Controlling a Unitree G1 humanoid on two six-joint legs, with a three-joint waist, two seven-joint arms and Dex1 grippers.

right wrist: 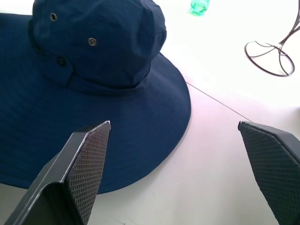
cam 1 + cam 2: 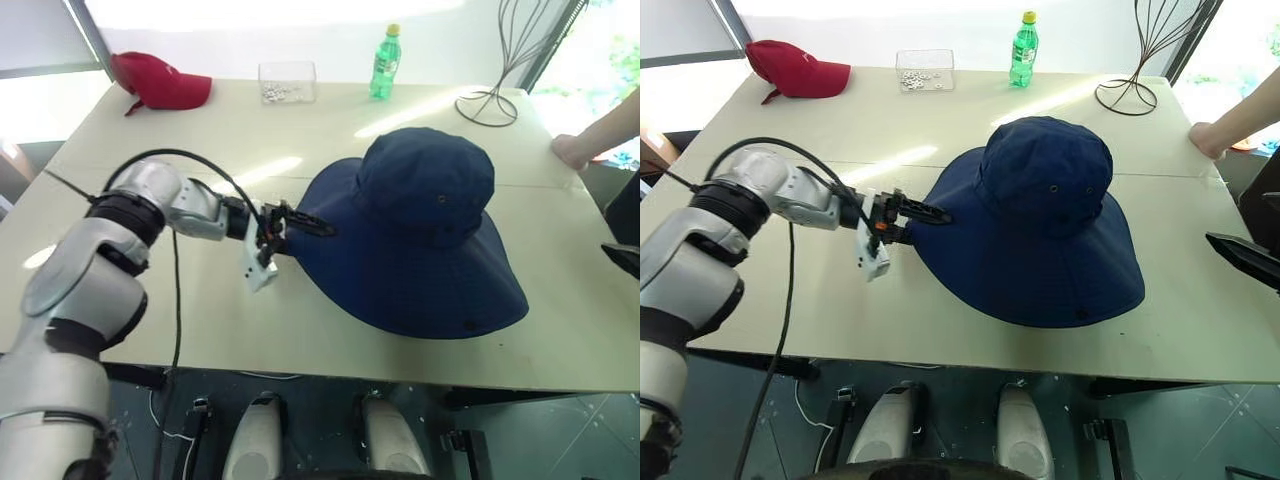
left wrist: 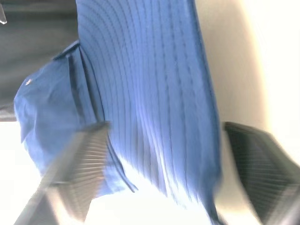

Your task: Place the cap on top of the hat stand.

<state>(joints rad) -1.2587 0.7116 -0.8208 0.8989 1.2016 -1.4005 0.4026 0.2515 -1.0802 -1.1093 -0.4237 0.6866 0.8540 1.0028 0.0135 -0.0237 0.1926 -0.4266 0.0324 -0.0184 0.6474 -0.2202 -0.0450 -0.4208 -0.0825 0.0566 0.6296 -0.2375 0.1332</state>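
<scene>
The cap [image 2: 430, 200], a navy wide-brimmed sun hat, sits on the hat stand, raised above the table [image 2: 130, 300] right of centre, crown up and rounded, brim spread flat around it. The hat stand is hidden. My left gripper [image 2: 305, 225] is at the cap's left brim edge, pointing right. In the left wrist view its fingers [image 3: 79, 159] stand wide apart with the brim [image 3: 154, 93] between them, so it is open. My right gripper [image 1: 173, 124] is open and holds nothing, hovering off the cap's right side; one black finger [image 2: 1245, 255] shows at the right edge.
Along the table's back stand a red baseball cap [image 2: 160, 82], a clear plastic box [image 2: 287, 80], a green bottle [image 2: 385, 62] and a tall wire stand [image 2: 490, 105] with a narrow stem. A person's hand [image 2: 575, 150] rests on the right table edge.
</scene>
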